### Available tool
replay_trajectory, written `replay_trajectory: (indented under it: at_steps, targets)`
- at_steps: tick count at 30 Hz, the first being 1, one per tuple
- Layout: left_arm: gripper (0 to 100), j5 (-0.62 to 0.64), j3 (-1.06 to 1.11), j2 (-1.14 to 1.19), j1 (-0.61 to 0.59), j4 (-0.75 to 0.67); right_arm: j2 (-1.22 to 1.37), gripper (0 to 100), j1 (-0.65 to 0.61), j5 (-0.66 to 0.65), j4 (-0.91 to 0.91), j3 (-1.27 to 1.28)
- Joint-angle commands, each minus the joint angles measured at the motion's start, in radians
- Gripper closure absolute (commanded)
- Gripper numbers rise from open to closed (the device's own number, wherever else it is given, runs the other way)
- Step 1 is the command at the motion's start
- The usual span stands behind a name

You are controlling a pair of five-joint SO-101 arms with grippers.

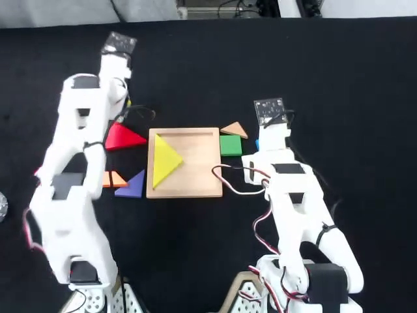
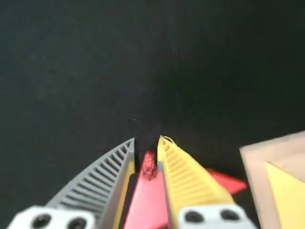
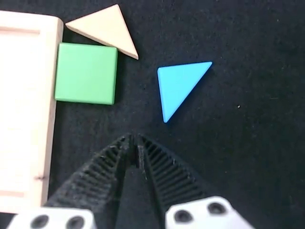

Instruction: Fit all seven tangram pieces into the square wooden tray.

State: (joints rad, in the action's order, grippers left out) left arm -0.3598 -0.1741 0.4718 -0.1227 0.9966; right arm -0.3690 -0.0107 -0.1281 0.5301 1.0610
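The square wooden tray (image 1: 207, 186) lies mid-table with a yellow triangle (image 1: 164, 160) in its left half. My left gripper (image 2: 147, 143) is part open above the red triangle (image 2: 148, 191), which lies just left of the tray (image 2: 267, 162) as a red triangle (image 1: 122, 137) in the high view. A green square (image 3: 86, 72), a plain wooden triangle (image 3: 106, 27) and a light blue triangle (image 3: 177, 86) lie right of the tray (image 3: 26, 109). My right gripper (image 3: 135, 139) is shut and empty, near the blue triangle. An orange piece (image 1: 113, 178) and a purple triangle (image 1: 133, 186) lie left of the tray.
The black cloth covers the whole table, with bare room behind and in front of the tray. A white cable (image 1: 238, 186) from the right arm loops over the tray's right edge.
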Motion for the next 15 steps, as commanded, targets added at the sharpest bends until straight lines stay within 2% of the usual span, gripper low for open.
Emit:
replay_trajectory:
  at_steps: [1,8,15]
  targets:
    - [91,0.012,-0.111,0.098,-0.001,-0.006,-0.036,98.7,0.009,-0.011,-0.020,-0.004]
    - [91,-0.186,-0.105,0.110,-0.016,0.186,-0.036,98.7,0.009,-0.011,-0.020,-0.007]
    - [91,-0.198,-0.108,0.100,-0.154,0.229,-0.036,98.7,0.009,-0.011,-0.020,-0.005]
